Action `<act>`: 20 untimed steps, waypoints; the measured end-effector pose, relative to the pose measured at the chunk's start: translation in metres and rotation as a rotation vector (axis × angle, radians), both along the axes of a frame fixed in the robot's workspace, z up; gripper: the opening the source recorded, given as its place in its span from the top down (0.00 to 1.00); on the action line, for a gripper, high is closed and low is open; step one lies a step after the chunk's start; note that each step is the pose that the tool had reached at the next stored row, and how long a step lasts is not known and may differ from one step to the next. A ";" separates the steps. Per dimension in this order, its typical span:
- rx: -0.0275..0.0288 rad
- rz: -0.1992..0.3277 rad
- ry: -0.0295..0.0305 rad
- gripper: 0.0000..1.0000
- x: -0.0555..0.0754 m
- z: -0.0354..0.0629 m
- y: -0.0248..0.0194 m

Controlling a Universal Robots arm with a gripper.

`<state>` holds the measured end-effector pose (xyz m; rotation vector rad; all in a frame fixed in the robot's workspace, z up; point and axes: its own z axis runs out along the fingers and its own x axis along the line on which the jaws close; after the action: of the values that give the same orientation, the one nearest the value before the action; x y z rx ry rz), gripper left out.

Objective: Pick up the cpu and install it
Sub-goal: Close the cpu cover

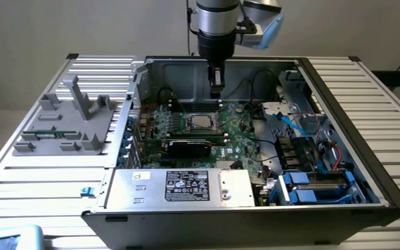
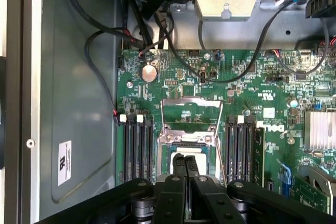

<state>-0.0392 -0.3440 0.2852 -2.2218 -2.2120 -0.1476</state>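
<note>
1. Your black gripper (image 2: 185,160), with its two slim dark fingers, hangs over the dark square socket with its metal rim (image 2: 181,140). In the wrist view the fingertips overlap the socket's middle. In the exterior view the gripper (image 1: 216,92) stands above the socket, clear of it.
2. The fingers are drawn together with only a thin slit between them, and nothing shows gripped there.
3. The cpu (image 1: 200,121), a small flat square chip with a shiny silver-grey metal top, lies flat inside the socket. That puts it below the fingertips, a little off the gripper's own axis. In the wrist view a strip of the cpu's pale top (image 2: 206,162) shows beside the fingers. You cannot tell from here whether it is fully seated.
4. Being square, the cpu has no long axis; its edges run parallel to the socket's walls.
5. The thin bright metal load frame (image 2: 191,100) is swung up off the socket on its hinge, so the socket is uncovered.
6. Black ribbed memory slots (image 2: 137,145) flank the socket on two opposite sides of the green circuit board (image 2: 252,82). A matt black rectangular expansion card (image 1: 189,146) sits just beside the socket.
</note>
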 end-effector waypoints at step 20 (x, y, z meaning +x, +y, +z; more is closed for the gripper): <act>0.0000 -0.010 0.0000 0.88 0.047 -0.0058 0.0000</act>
<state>0.0083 -0.3440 0.2794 -2.2331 -2.2012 -0.1477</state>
